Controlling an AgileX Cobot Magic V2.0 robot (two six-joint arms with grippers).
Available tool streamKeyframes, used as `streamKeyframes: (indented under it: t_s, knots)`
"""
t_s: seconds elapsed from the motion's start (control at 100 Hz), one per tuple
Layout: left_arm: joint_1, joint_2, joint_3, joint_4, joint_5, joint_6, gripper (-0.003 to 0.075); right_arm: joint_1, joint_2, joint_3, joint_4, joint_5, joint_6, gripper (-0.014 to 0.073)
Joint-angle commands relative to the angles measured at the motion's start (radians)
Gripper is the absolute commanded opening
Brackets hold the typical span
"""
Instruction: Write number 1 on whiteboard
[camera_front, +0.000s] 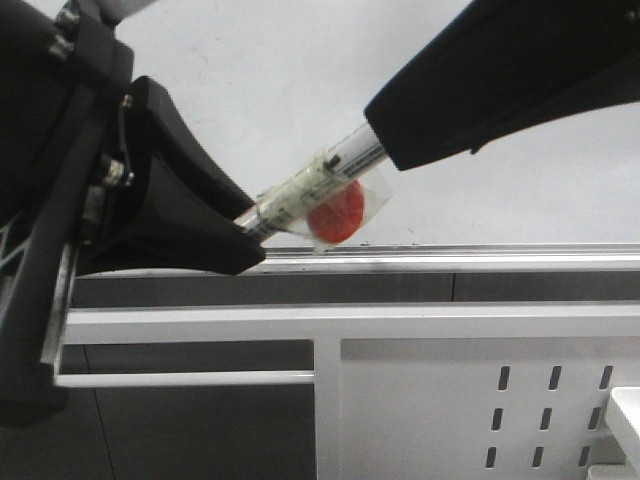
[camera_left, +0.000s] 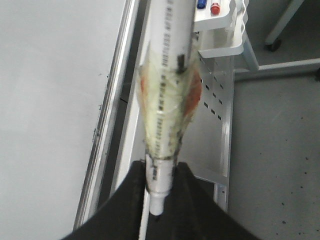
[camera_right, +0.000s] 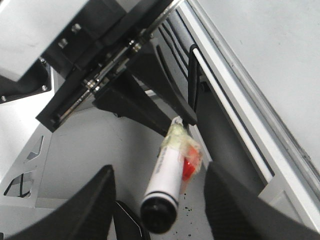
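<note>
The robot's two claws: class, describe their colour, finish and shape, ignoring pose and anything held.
The left claw has matte black fingers that broaden into wedges toward a black rail body with silver screws. The right claw has the same matte black finish, with thick, rounded, smooth fingers. No markings, cables or sleeves are visible.

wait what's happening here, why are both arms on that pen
The left tool is clamped on one end of a white marker pen wrapped in clear tape with a red blob on it. The right tool sits at the capped end, its fingers spread either side of the black cap without closing on it, so it looks like a handover or uncapping. The whiteboard behind shows no stroke in these views, so the writing has not begun.
</note>
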Motion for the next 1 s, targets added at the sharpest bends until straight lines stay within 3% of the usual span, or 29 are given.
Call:
streamKeyframes:
  t_s: [0.0, 0.64, 0.99]
  knots:
    - [-0.009, -0.016, -0.033, -0.002, -0.075, -0.006, -0.0020, -0.001, -0.012, -0.033, 0.058, 0.002, -0.010, 0.0358]
    - [-0.009, -0.016, -0.049, -0.014, -0.074, -0.006, -0.0020, -0.001, -0.012, -0.033, 0.058, 0.002, -0.010, 0.0349]
    - [-0.009, -0.016, -0.049, -0.014, -0.059, -0.006, -0.0020, -0.001, -0.012, -0.033, 0.080, -0.002, -0.010, 0.0020]
